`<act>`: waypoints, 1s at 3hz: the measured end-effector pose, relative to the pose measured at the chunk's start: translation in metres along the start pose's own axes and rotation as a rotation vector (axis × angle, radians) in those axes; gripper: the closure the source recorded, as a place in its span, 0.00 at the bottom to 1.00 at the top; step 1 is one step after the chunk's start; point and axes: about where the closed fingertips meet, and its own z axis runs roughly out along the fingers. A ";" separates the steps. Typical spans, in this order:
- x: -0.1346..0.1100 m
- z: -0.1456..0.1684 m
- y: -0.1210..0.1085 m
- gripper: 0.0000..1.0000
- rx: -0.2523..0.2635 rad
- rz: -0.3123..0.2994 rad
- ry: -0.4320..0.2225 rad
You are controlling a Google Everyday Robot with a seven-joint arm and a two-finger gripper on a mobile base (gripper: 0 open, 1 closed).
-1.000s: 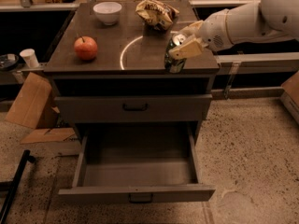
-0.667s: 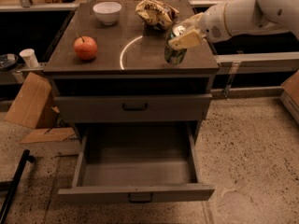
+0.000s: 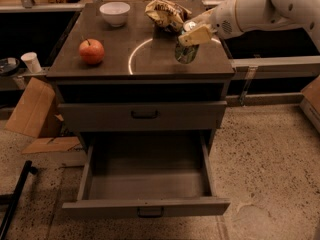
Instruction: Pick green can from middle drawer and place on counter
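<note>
Far left, a white cup (image 3: 31,61) and cardboard (image 3: 30,109) sit beside the cabinet. Up on the worktop (image 3: 160,66): apple (image 3: 92,51), bowl (image 3: 115,13), crumpled bag (image 3: 166,14). Below, the drawer (image 3: 147,184) is pulled wide open. The can (image 3: 185,55) is at the worktop's right side, its markings unreadable. The gripper (image 3: 194,34) covers its top, and it is clamped.

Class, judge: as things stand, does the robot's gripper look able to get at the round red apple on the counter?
Probably not yet: the gripper, at the right of the dark counter, holds the small dark green can. The round red apple sits unobstructed at the left.
</note>
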 end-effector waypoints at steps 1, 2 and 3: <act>-0.001 0.008 -0.004 1.00 0.009 0.015 0.023; -0.009 0.023 -0.022 1.00 0.031 0.068 0.059; -0.012 0.033 -0.034 1.00 0.049 0.107 0.066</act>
